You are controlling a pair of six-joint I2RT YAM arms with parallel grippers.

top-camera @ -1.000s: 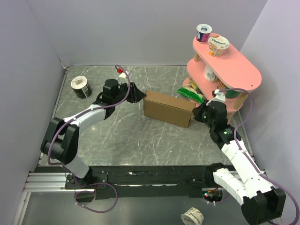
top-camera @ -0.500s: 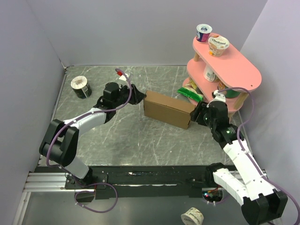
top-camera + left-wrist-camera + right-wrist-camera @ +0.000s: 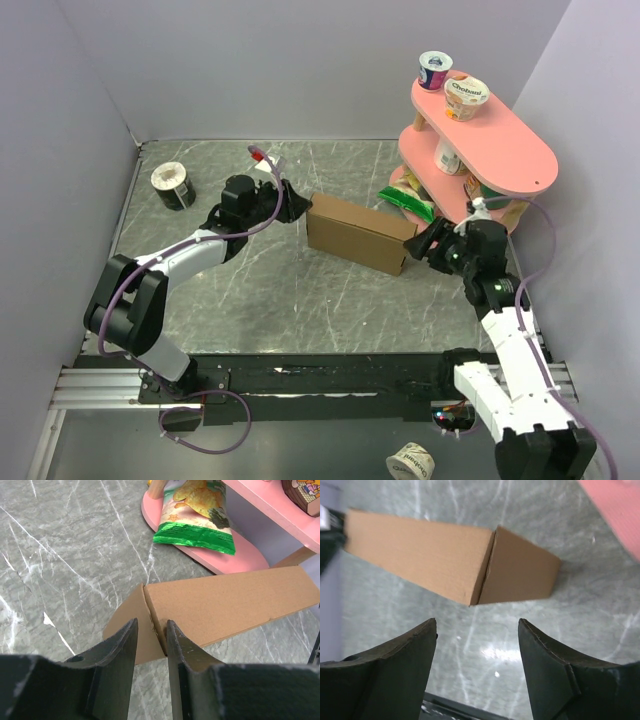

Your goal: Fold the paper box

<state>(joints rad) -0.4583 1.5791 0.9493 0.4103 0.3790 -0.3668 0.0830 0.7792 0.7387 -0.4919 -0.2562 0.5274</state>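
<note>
On table [image 3: 290,300] — paper box [image 3: 358,234] | left jaws pinching corner | right jaws wide

Top camera looks down from behind the arms; both wrist cameras, close in, share the plain brown cardboard box [image 3: 358,233].

The paper box [image 3: 360,233] is plain brown cardboard, matt, unprinted and smooth-faced. The desk [image 3: 300,300] has a grey marbled surface, smooth with a faint sheen and crossed by pale scratches. The shelf [image 3: 510,150] is smooth pink, close to matt. The chip bag [image 3: 197,515] is glossy, crinkled plastic film. The left gripper's [image 3: 151,625] jaws are matt black and finely grained, with scuffed pale edges.
</note>
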